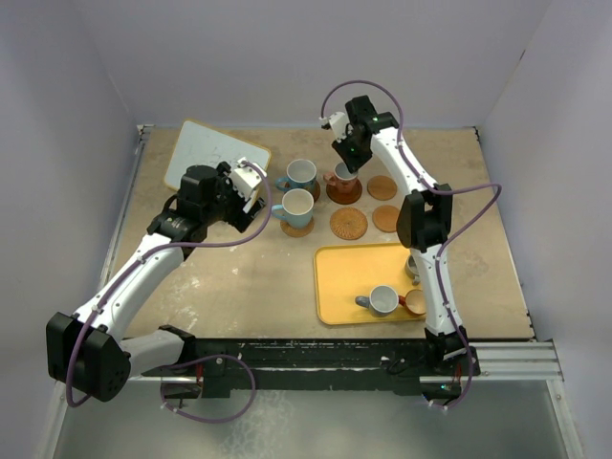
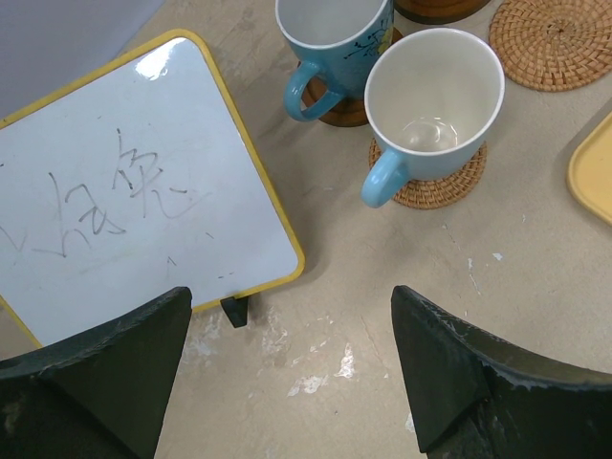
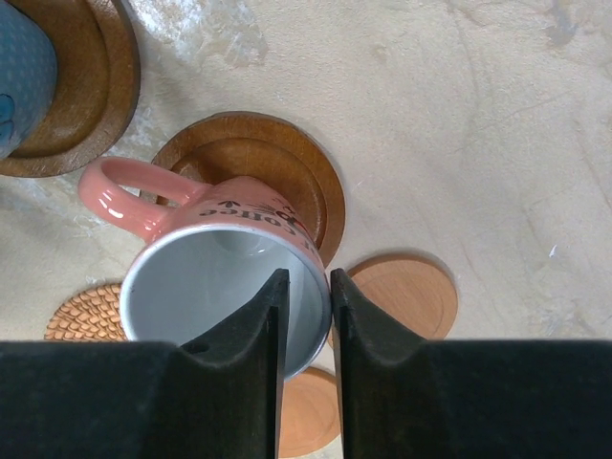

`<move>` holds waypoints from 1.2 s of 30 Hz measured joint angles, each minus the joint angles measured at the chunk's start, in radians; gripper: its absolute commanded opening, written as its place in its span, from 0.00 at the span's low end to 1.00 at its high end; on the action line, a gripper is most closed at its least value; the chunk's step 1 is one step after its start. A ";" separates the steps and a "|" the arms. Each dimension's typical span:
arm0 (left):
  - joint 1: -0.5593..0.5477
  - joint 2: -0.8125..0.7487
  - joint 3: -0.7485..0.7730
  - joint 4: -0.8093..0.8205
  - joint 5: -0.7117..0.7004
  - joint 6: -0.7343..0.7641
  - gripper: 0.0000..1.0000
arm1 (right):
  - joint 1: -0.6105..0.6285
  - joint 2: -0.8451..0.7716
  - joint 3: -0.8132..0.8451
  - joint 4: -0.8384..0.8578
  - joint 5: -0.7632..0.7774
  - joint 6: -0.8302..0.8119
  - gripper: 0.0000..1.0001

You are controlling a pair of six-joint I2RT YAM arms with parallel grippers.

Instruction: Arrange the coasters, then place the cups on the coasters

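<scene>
Here the right tool (image 3: 307,278) straddles the rim of the reddish cup (image 3: 218,216) on its dark coaster (image 3: 279,161) — fingers barely apart, and I cannot tell whether they pinch. The left tool (image 2: 290,296) gapes wide, empty, over the tabletop (image 2: 335,320).

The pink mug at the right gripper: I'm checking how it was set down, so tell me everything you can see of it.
The pink mug looks like glossy ceramic, salmon outside and pale grey-white inside. It is empty, with dark lettering on its side and a loop handle. It stands mouth up on a dark wooden coaster. The right gripper straddles its rim, one finger inside and one outside. Whether they pinch the wall I cannot tell.
</scene>
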 measured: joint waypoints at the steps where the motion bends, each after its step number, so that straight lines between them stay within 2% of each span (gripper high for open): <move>1: 0.000 0.000 0.000 0.000 0.000 0.000 0.82 | 0.000 0.000 0.000 0.000 0.000 0.000 0.32; 12: 0.000 0.000 0.000 -0.001 0.003 0.000 0.82 | 0.006 0.000 0.000 0.001 0.001 0.002 0.45; 21: 0.000 0.000 0.000 -0.002 0.003 0.000 0.82 | 0.006 -0.023 -0.023 0.004 0.034 -0.005 0.63; 28: 0.000 0.000 0.000 -0.002 0.003 0.000 0.83 | 0.006 -0.177 -0.099 0.004 0.092 -0.030 0.71; 32: 0.000 0.002 0.003 -0.011 0.003 0.008 0.85 | 0.006 -0.294 -0.139 0.010 0.108 -0.038 0.71; 36: 0.000 0.010 0.016 -0.030 0.002 0.031 0.89 | 0.006 -0.430 -0.253 0.018 0.112 -0.050 0.71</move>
